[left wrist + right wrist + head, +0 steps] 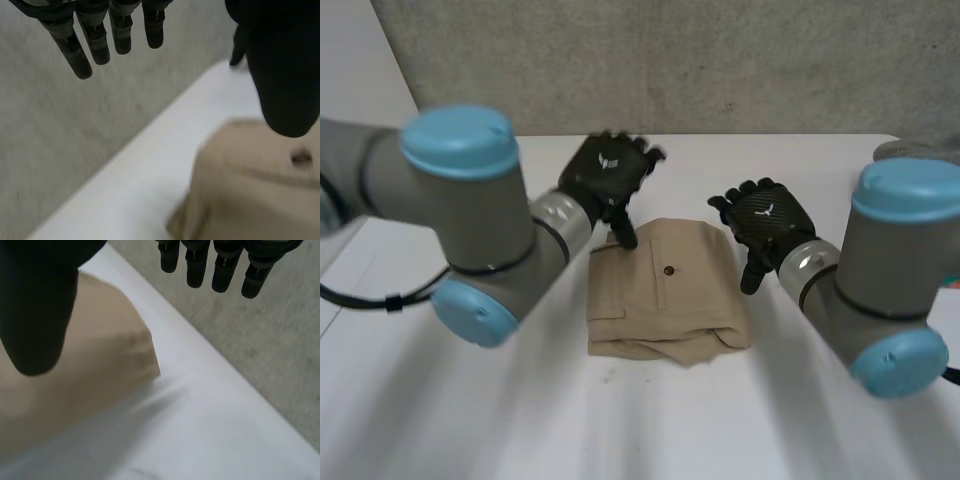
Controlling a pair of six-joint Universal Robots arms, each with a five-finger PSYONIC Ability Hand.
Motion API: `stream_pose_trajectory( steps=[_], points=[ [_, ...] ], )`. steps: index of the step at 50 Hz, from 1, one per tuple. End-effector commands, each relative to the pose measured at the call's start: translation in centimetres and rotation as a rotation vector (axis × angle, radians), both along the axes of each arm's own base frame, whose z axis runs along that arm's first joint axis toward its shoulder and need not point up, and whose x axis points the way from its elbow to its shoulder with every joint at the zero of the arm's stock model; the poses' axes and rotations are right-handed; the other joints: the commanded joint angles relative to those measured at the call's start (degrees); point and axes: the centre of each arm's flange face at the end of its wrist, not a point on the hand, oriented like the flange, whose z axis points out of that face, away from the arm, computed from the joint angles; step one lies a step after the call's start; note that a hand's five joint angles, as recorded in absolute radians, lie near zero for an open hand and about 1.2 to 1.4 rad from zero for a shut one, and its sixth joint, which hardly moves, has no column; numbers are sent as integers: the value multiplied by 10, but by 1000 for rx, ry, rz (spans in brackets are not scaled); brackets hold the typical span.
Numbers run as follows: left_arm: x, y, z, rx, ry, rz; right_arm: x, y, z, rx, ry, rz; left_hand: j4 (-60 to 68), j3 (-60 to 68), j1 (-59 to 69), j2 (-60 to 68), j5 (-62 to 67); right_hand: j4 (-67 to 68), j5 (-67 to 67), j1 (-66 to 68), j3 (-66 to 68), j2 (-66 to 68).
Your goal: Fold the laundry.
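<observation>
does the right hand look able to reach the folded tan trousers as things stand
Probably yes: the right hand is open beside the far right corner of the folded tan trousers, nothing lies between them, and the left hand is over the opposite far corner.

A white table point(650, 430) — behind it, a grey speckled wall point(720, 60).

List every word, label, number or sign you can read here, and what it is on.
No readable words or numbers.
Left hand: small white mark on its back, no letters legible.
Right hand: similar white mark, no letters legible.
Folded tan garment: no label visible, just a dark button.
</observation>
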Motion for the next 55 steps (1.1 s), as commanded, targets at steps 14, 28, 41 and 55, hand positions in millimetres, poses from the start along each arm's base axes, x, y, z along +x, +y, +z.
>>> stream_pose_trajectory(
  steps=[14, 28, 41, 55],
  points=[
    [-1, 26, 57, 192, 192, -439, 33, 69, -87, -79, 3, 169, 18, 20, 25, 17, 14, -21, -27, 8, -21, -17],
    [-3, 27, 50, 207, 185, -439, 57, 28, -96, -250, -29, 136, 21, 23, 29, 20, 17, 94, 88, 123, 94, 97],
    [0, 27, 55, 193, 187, -433, 57, -15, -31, -359, -221, 72, 20, 22, 27, 19, 16, 679, 673, 708, 679, 683],
    [17, 22, 90, 88, 233, -364, -61, -127, 122, -731, -384, -195, 20, 22, 27, 19, 16, 679, 673, 708, 679, 683]
  ],
)
